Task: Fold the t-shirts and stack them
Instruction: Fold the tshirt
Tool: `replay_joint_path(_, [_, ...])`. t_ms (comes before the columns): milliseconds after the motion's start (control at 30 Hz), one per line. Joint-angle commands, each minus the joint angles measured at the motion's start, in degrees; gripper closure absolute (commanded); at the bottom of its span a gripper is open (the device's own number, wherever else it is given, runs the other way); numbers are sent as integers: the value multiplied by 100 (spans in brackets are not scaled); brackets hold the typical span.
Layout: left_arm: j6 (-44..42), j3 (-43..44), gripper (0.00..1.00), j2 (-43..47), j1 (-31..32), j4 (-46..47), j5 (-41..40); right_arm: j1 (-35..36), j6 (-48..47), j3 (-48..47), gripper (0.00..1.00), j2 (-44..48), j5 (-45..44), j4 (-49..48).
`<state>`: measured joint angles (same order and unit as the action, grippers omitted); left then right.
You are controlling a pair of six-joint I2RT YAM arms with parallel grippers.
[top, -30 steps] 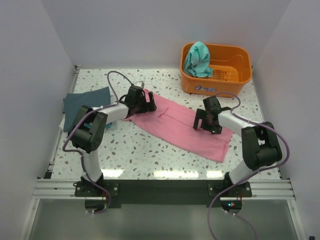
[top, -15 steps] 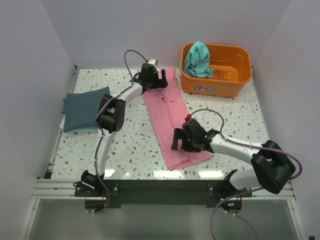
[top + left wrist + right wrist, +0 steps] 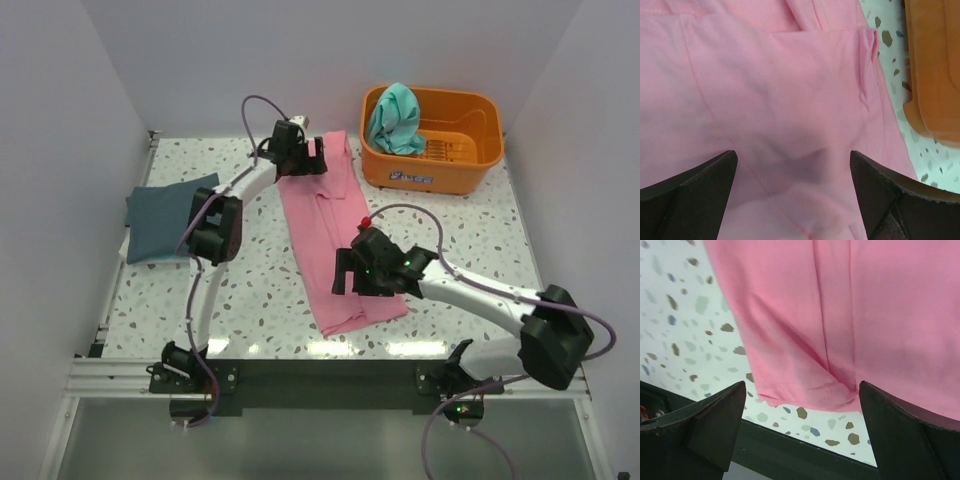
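On the table [image 3: 480, 230] the pink t-shirt [image 3: 330, 240] lies long, running from under the left claw [image 3: 792, 160] to under the right claw [image 3: 802, 387]. Both claws gape wide, pinching nothing, with cloth just below each.

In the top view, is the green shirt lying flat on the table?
No, the green shirt is bunched up at one end of the orange basket, partly hanging over its rim.

The pink t-shirt [image 3: 322, 225] has swung from slantwise to lengthwise, left hand [image 3: 318, 159] now far, right hand [image 3: 341, 274] near.
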<state>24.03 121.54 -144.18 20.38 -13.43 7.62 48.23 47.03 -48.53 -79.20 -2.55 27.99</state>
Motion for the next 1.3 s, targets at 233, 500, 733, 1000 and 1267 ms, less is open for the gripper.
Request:
replay_joint_path(233, [-373,-4035,0,4728,1131,-153,-699,-50,693,124,1,2134,-1898,1717])
replay_joint_path(500, [1427,-7827,0,7755,3549,-88,-1904,-200,844,739,1,2892,-2338,2070])
replay_joint_path(733, [2290,-8462,1,7598,5458,-450,-2141,-402,711,1074,1,2717,-2022,1825])
replay_joint_path(1000, [2203,-8357,7,6790,5476,-274,-2458,-560,720,1451,3,2480,-1688,1420])
replay_joint_path(1267, [1852,-7997,15,6131,5476,95,-2616,-999,738,2031,11,2339,-1135,542])
